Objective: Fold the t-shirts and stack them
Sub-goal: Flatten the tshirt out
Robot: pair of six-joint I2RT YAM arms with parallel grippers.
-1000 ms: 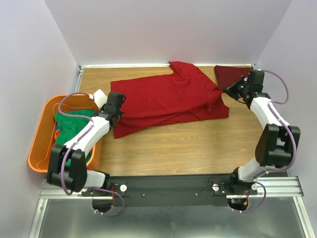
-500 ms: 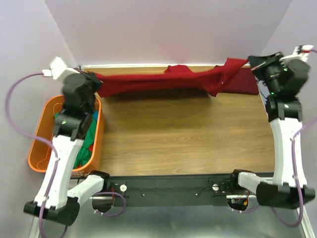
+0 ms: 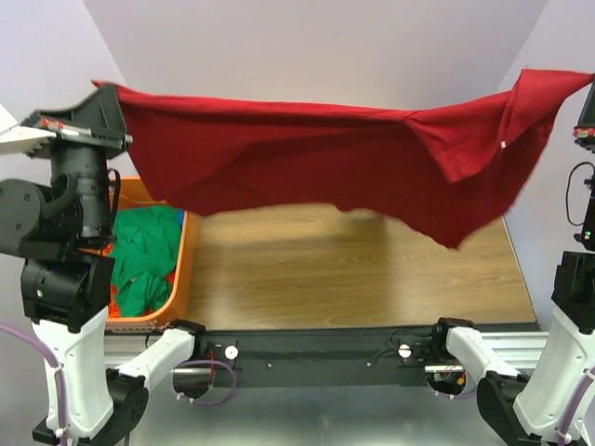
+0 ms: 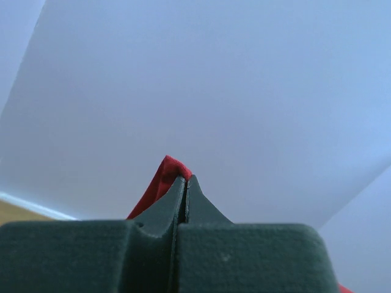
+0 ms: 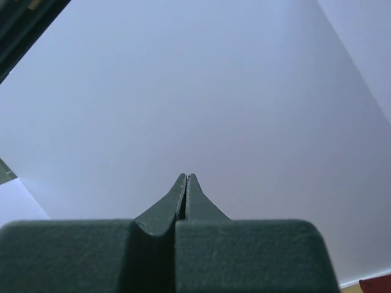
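The bright red t-shirt [image 3: 325, 158] hangs spread in the air, stretched between both raised arms above the table. My left gripper [image 3: 110, 91] is shut on its left corner; a strip of the red cloth [image 4: 160, 182] shows at the closed tips [image 4: 185, 178]. My right gripper [image 3: 584, 85], at the frame's right edge, holds the right corner up; its tips [image 5: 185, 177] are pressed together and only a scrap of red [image 5: 379, 284] shows low down. Green t-shirts [image 3: 144, 260] lie in the orange tub. The dark maroon t-shirt is hidden behind the red one.
The orange plastic tub [image 3: 183, 269] stands at the table's left edge beside the left arm. The wooden table top [image 3: 353, 269] lies below the hanging shirt. Pale walls close in the back and both sides.
Both arms have lifted the red t-shirt from the table's back edge high into the air. It now hangs spread toward the camera and covers the back of the table.
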